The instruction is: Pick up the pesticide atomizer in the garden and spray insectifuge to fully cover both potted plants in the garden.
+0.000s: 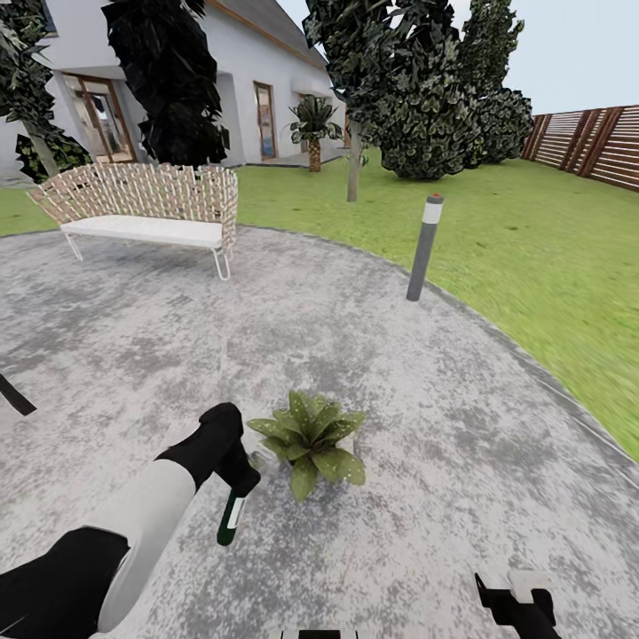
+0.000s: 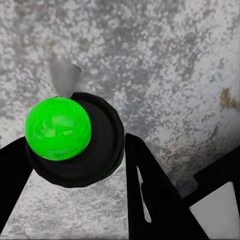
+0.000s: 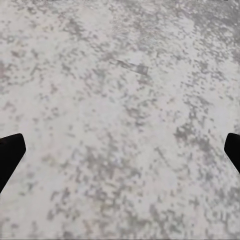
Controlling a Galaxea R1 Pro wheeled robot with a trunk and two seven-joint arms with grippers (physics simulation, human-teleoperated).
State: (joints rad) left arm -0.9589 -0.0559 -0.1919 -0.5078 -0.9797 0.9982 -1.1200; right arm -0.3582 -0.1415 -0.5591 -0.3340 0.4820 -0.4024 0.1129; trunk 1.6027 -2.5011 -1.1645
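Your left gripper (image 2: 75, 150) is clamped on the pesticide atomizer (image 2: 70, 137), just at nine o'clock of the potted plant (image 1: 311, 439) on the patio (image 1: 444, 399); your right gripper (image 3: 120, 150) is spread wide

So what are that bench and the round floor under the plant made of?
The bench looks like pale woven wicker, an open lattice back on thin white metal-looking legs, with a smooth white seat. The patio looks like matte stone or concrete, mottled grey. Both are renders, so only a guess.
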